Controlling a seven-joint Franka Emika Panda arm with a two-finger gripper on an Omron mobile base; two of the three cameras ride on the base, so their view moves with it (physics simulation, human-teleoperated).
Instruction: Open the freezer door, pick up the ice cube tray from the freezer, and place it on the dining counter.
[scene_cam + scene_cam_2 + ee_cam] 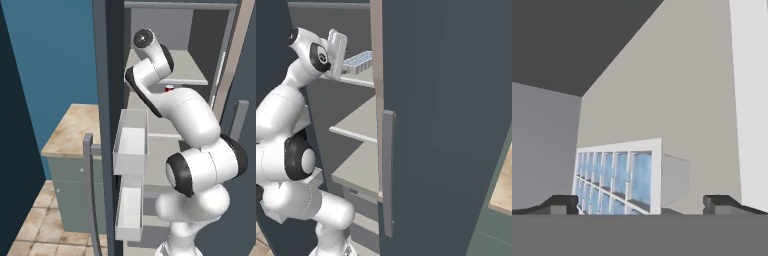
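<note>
The pincer [640, 205] stands with its two dark fingertips [559, 204] wide apart and nothing between them, pointed into the freezer [351, 125] at the height of an upper shelf. In the hand view the ice cube tray [619, 177] lies just ahead of the tips, nearer the left one than the right; its white frame and grid of pale blue cells face the camera at a roll, so the tray looks tipped on its side. The tips are not touching it. In the right base view the same tray sits flat on the upper shelf [358, 79], near the shelf's front edge, with the hand of the white arm [286, 150] just beside it on the left.

The freezer door [107, 125] is swung open and is seen edge-on in the left base view, with its grey bar handle [89, 195] and two pale grey bins [131, 142] on its inner side, one above the other. A small red-topped thing [169, 89] peeks over the arm on a shelf; what it is cannot be told. Left of the door stands a grey-green cabinet with a beige tabletop [72, 132]. In the right base view a second dark door [446, 125] with a grey bar handle fills the right half.
</note>
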